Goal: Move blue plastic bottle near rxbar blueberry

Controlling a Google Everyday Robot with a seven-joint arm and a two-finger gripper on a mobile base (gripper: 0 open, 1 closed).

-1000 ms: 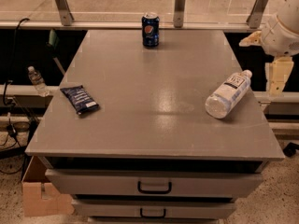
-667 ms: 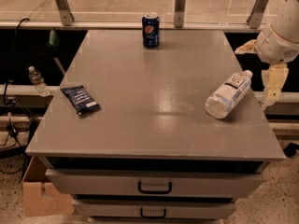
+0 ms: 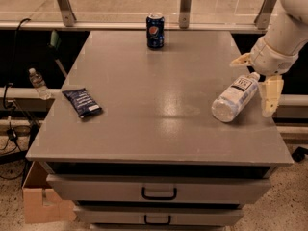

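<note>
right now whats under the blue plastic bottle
The blue plastic bottle lies on its side on the table; the contact patch is hidden. The gripper is open at its cap.

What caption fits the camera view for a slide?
Open hand at the cap end of the blue plastic bottle, lying right; rxbar blueberry far left.

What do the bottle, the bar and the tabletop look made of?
The bottle: clear glossy plastic, going by its see-through body. The bar: dark wrapper, likely plastic film, slight sheen. The tabletop: grey, smooth, semi-matte, perhaps laminate or painted metal; soft reflections. The pincer is open astride the bottle's cap end.
</note>
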